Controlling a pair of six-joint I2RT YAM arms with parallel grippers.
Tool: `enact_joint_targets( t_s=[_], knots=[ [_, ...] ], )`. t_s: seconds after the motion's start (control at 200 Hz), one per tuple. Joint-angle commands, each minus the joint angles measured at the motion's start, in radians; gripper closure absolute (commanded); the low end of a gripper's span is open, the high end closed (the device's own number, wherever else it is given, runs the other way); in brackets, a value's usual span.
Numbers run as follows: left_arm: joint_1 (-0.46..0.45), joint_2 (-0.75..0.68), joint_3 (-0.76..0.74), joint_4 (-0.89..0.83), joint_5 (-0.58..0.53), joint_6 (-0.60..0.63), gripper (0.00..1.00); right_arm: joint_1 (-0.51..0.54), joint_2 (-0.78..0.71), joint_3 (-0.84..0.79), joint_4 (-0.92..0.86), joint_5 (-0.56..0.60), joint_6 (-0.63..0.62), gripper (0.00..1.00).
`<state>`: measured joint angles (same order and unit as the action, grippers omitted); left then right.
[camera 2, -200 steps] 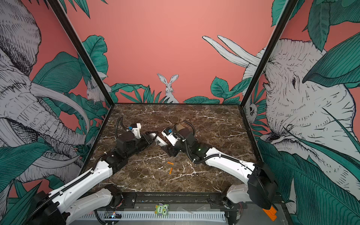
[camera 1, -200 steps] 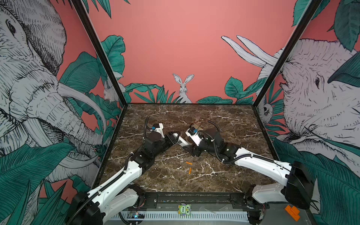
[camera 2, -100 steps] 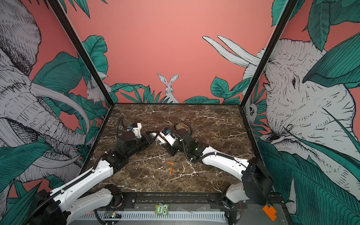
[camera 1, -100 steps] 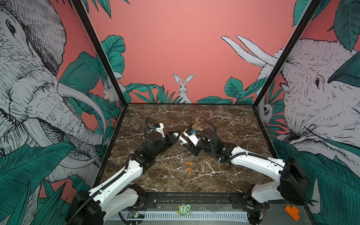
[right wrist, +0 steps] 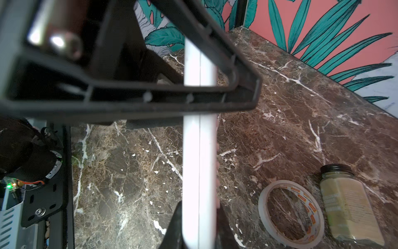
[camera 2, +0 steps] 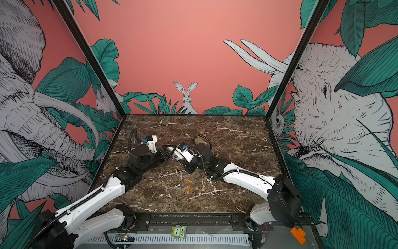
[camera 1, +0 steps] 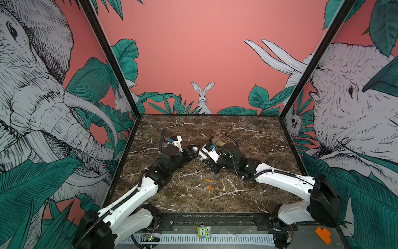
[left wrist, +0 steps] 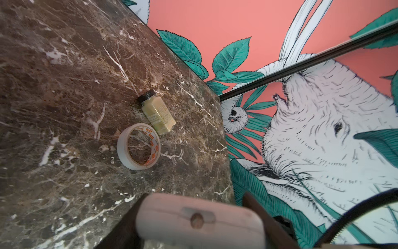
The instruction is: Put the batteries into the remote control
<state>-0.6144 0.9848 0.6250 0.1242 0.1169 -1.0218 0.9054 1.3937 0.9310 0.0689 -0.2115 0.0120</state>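
The remote control (right wrist: pixel 199 161) at mid-tabletop (camera 1: pixel 247 194).
We see the right gripper (right wrist: pixel 199 215) clamp it, long axis pointing at the left gripper (left wrist: pixel 193 215) (hold unclear); batteries (camera 1: pixel 208 180) lie apart, toward the front edge.

We've got batts (camera 1: pixel 209 180) front-centre on table (camera 1: pixel 247 133), remote (right wrist: pixel 199 161) behind them, bottle (camera 1: pixel 216 140) further back, tape roll (left wrist: pixel 139 146) just beside it.

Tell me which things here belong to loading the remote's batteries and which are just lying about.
For the job:
remote control
far battery
near battery

Just lying about:
beige bottle
tape roll
orange plastic piece, on the front ledge
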Motion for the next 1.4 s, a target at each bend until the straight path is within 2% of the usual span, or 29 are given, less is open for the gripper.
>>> enact_joint_targets(
  t_s=[0.0, 0.035, 0.145, 0.23, 0.35, 0.455, 0.615, 0.72, 1.02, 1.295, 1.36, 1.395],
  knots=[
    [0.0, -0.026, 0.03, -0.028, 0.02, 0.129, 0.05, -0.006, -0.054, -0.016, 0.043, 0.015, -0.019, 1.0],
    [0.0, -0.029, 0.042, -0.031, 0.039, 0.187, 0.01, -0.01, -0.064, -0.018, 0.037, 0.007, -0.018, 1.0],
    [0.001, -0.059, 0.101, -0.144, 0.074, 0.409, 0.01, -0.035, -0.104, -0.023, 0.002, -0.048, 0.007, 1.0],
    [0.001, -0.108, 0.066, -0.081, 0.127, 0.492, 0.01, -0.065, -0.147, -0.035, 0.001, -0.145, 0.043, 1.0],
    [0.001, -0.137, 0.065, -0.014, 0.283, 0.544, 0.01, -0.095, -0.197, -0.037, -0.023, -0.261, 0.068, 1.0],
    [0.0, -0.133, 0.105, -0.029, 0.389, 0.587, 0.01, -0.097, -0.232, -0.022, -0.076, -0.315, 0.06, 1.0],
    [0.001, -0.127, 0.108, 0.044, 0.528, 0.587, 0.01, -0.097, -0.288, -0.006, -0.127, -0.419, 0.058, 1.0],
    [0.001, -0.116, 0.112, 0.067, 0.57, 0.593, 0.02, -0.097, -0.291, 0.011, -0.153, -0.467, 0.074, 1.0],
    [0.002, -0.107, 0.105, 0.085, 0.587, 0.585, 0.36, -0.105, -0.259, 0.065, -0.227, -0.486, 0.117, 1.0],
    [0.001, -0.102, 0.107, 0.077, 0.64, 0.601, 0.52, -0.118, -0.235, 0.082, -0.216, -0.533, 0.167, 1.0],
    [0.0, -0.104, 0.104, 0.081, 0.643, 0.602, 0.59, -0.121, -0.233, 0.086, -0.218, -0.535, 0.175, 1.0],
    [0.001, -0.104, 0.102, 0.085, 0.643, 0.602, 0.66, -0.124, -0.229, 0.091, -0.224, -0.536, 0.178, 1.0]
  ],
)
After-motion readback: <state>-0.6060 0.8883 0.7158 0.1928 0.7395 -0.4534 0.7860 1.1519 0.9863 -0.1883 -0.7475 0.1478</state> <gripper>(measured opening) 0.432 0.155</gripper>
